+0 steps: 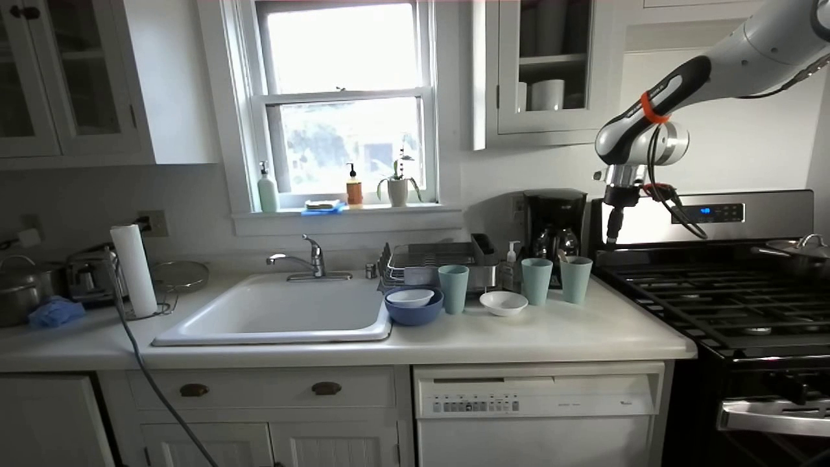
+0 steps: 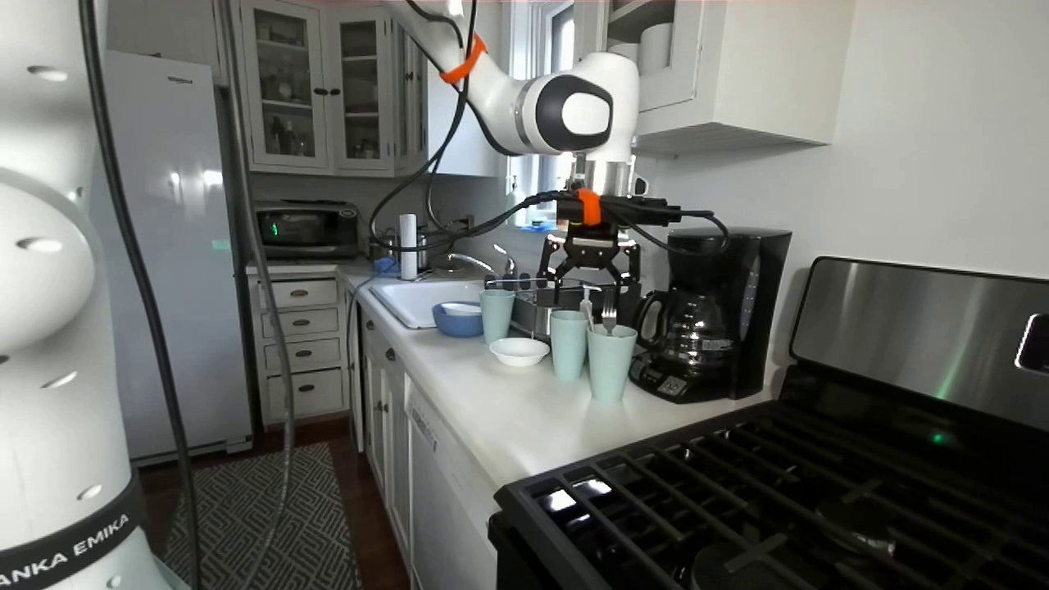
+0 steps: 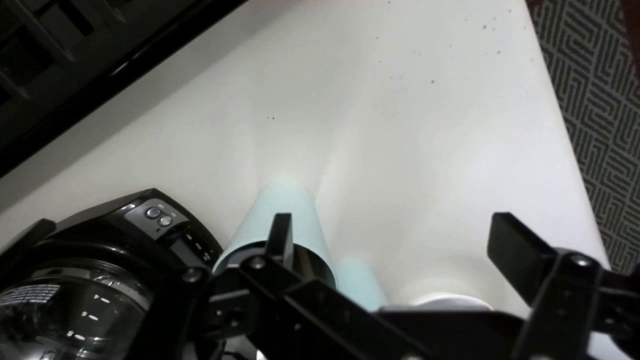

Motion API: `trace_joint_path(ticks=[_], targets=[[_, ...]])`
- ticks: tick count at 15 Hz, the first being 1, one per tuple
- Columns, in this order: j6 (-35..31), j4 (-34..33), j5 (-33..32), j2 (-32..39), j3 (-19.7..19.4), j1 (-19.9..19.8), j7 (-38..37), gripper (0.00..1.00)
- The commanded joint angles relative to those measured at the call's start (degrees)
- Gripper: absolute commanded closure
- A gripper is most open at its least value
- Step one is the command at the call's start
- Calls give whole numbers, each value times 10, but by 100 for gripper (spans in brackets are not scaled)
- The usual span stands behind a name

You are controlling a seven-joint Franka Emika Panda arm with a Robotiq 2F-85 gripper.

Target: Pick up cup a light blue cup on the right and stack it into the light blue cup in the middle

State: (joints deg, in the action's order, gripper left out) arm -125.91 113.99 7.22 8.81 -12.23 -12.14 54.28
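Three light blue cups stand upright on the white counter. The right cup (image 1: 576, 282) has a fork (image 2: 609, 313) sticking out of it; it also shows in the wrist view (image 3: 280, 215). The middle cup (image 1: 536, 281) stands close beside it and is partly hidden in the wrist view (image 3: 360, 286). The left cup (image 1: 453, 288) stands by the blue bowl. My gripper (image 2: 588, 297) is open and empty, pointing down above the cups' rims. In an exterior view the gripper (image 1: 611, 241) appears above and to the right of the right cup. In the wrist view one finger overlaps the right cup's mouth.
A black coffee maker (image 2: 697, 328) stands close to the right cup. A white bowl (image 1: 504, 303) sits between the left and middle cups. A blue bowl (image 1: 415, 314), dish rack (image 1: 421, 263) and soap bottle (image 1: 511, 269) are near. The stove (image 2: 737, 508) borders the counter.
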Motion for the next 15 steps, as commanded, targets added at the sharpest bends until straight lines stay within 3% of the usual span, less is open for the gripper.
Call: trace_joint_path(ticks=[1,4,9,15], targets=[[5,-4,0,1,11,-11,-2,0],[6,-4,3,1,11,-13,-2,0],[-119,42,-13,-1,25,-5,14,0],[-191,74,-18,16,46,-5,27,0]])
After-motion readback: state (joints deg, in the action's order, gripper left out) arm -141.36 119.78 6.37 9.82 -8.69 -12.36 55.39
